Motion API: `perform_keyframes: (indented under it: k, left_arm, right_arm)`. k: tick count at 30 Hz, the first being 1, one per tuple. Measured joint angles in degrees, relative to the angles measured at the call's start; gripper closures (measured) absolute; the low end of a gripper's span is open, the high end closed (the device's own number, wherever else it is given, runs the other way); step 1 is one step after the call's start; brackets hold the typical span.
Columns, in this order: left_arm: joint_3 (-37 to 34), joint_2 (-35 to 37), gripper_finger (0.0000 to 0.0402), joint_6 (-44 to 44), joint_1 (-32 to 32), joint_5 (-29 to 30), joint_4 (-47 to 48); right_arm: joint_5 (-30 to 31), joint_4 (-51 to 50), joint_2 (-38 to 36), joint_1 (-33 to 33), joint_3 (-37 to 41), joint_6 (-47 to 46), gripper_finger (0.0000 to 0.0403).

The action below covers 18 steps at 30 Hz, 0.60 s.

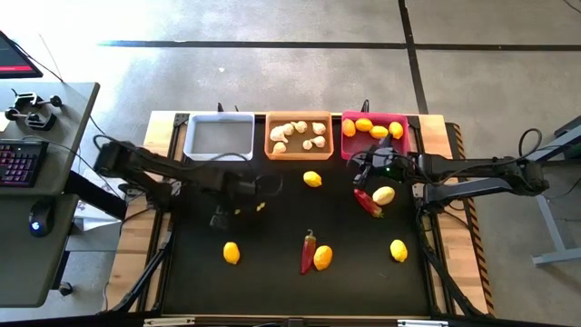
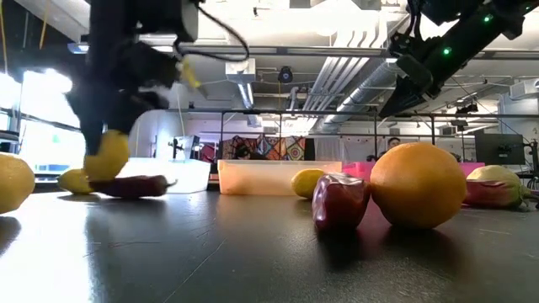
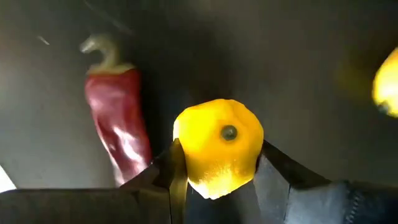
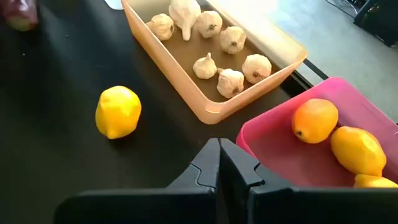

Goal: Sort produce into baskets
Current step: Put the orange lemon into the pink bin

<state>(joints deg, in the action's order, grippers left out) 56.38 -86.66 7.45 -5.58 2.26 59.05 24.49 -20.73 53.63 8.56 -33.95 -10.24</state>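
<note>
My left gripper [image 3: 217,158] points down over the mat's left middle [image 1: 241,207], shut on a yellow lemon [image 3: 217,146] that hangs above a dark red chili [image 3: 118,124]. My right gripper [image 4: 219,155] hovers shut and holding nothing in front of the pink basket [image 1: 374,136], which holds lemons. The orange basket [image 1: 298,134] holds garlic bulbs [image 4: 217,43]. The white basket [image 1: 219,136] stands left of it. Loose lemons [image 1: 312,179] [image 1: 231,252] [image 1: 398,250] and chilies [image 1: 309,250] [image 1: 368,202] lie on the mat. My left gripper pinches the lemon by two opposite sides [image 3: 186,158] between its two fingers, which come from above and point down. The lemon's dimpled end [image 3: 229,132] faces up. In the low view the lemon [image 2: 105,156] hangs clear of the mat.
A lemon [image 1: 322,257] lies against the near chili. Another lemon [image 1: 384,194] lies beside the right chili. A desk with a keyboard [image 1: 20,162] stands left of the table. The mat's near left part holds a lemon.
</note>
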Motion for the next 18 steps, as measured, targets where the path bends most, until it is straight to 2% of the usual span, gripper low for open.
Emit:
perform_keyframes:
  k: [3,6,8,11,14,18]
  left_arm:
    - [0.0,2.4,0.0284,-1.2,2.0,-1.2,-6.0]
    - [-0.4,3.9,0.0284,-1.4,3.9,-4.5,-16.0]
    - [-1.2,4.1,0.0284,-1.3,5.2,-7.9,-24.9]
    - [-3.3,3.8,0.0284,-1.0,7.5,-12.8,-37.7]
    - [-5.2,2.7,0.0284,0.4,9.4,-14.4,-48.4]
    - [-6.8,0.4,0.0284,1.8,10.9,-15.7,-63.2]
  right_arm:
    - [0.0,0.8,0.0,0.0,0.1,0.0,0.0403]
    - [-0.9,8.1,0.0,-0.2,3.1,0.4,0.0403]
    - [-4.3,15.2,0.1,-0.7,6.9,1.8,0.0403]
    - [-13.3,26.7,0.1,-1.5,13.1,3.6,0.0403]
    - [-20.1,35.9,0.1,-2.9,17.9,1.7,0.0403]
    - [-21.4,44.1,1.3,-6.4,22.5,-0.2,0.039]
